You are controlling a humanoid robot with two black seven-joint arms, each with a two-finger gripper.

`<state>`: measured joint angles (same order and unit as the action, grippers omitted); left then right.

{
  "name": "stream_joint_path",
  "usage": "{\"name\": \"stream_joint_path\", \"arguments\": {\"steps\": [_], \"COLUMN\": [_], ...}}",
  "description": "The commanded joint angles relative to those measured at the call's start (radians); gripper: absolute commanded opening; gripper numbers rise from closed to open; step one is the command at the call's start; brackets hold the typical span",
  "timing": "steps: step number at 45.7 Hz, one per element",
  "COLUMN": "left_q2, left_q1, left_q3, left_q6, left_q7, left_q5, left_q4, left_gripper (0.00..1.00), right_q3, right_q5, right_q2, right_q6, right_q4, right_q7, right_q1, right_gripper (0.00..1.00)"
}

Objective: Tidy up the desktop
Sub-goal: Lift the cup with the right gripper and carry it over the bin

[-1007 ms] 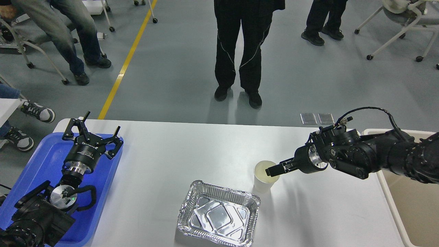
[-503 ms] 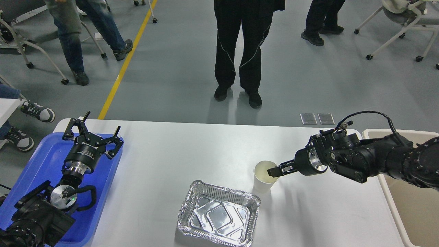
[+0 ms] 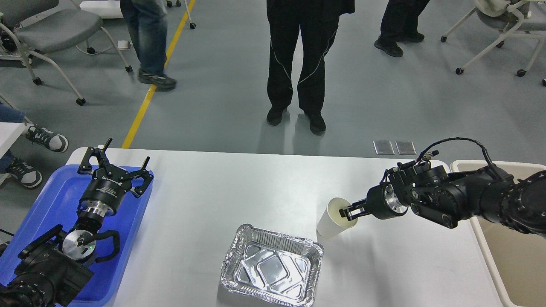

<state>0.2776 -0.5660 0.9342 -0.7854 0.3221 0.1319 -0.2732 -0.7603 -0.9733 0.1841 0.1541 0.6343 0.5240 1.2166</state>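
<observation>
The white desktop (image 3: 239,187) holds a white paper cup (image 3: 330,221) and an empty foil tray (image 3: 273,270). My right gripper (image 3: 347,212) comes in from the right and is shut on the cup's right rim, one finger inside the cup. The cup is tilted, mouth toward the gripper, its base near the foil tray's far right corner. My left gripper (image 3: 117,162) is open and empty, fingers spread, above the far end of the blue tray (image 3: 51,200) at the left.
A beige bin (image 3: 507,251) stands at the desktop's right edge, under my right arm. People stand on the floor beyond the far edge, one straight ahead (image 3: 298,64). Wheeled chairs stand at the far left and far right.
My right gripper closed on the cup's rim and tipped the cup from upright to tilted, shifting it slightly right. A person at the far left walked rightward. The left arm has not moved.
</observation>
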Motion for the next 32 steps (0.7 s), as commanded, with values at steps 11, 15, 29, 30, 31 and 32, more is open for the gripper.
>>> {"name": "stream_joint_path", "arguments": {"steps": [11, 15, 29, 30, 31, 32], "left_q2": [0.0, 0.0, 0.0, 0.0, 0.0, 0.0], "left_q1": [0.0, 0.0, 0.0, 0.0, 0.0, 0.0], "left_q3": [0.0, 0.0, 0.0, 0.0, 0.0, 0.0], "left_q6": [0.0, 0.0, 0.0, 0.0, 0.0, 0.0], "left_q7": [0.0, 0.0, 0.0, 0.0, 0.0, 0.0], "left_q5": [0.0, 0.0, 0.0, 0.0, 0.0, 0.0], "left_q4": [0.0, -0.001, 0.0, 0.0, 0.0, 0.0], "left_gripper": [1.0, 1.0, 1.0, 1.0, 1.0, 1.0], "right_q3": [0.022, 0.052, 0.161, 0.162, 0.161, 0.161], "right_q5": [0.007, 0.015, 0.024, 0.024, 0.024, 0.024], "right_q2": [0.024, 0.054, 0.207, 0.218, 0.228, 0.241], "right_q6": [-0.014, -0.021, -0.011, -0.01, -0.008, -0.007], "right_q4": [-0.001, 0.01, 0.142, 0.153, 0.163, 0.176], "right_q7": [0.037, 0.042, 0.054, 0.054, 0.054, 0.054], "right_q1": [0.012, 0.02, 0.11, 0.127, 0.144, 0.159], "right_gripper": [0.0, 0.0, 0.0, 0.0, 0.0, 0.0]}}
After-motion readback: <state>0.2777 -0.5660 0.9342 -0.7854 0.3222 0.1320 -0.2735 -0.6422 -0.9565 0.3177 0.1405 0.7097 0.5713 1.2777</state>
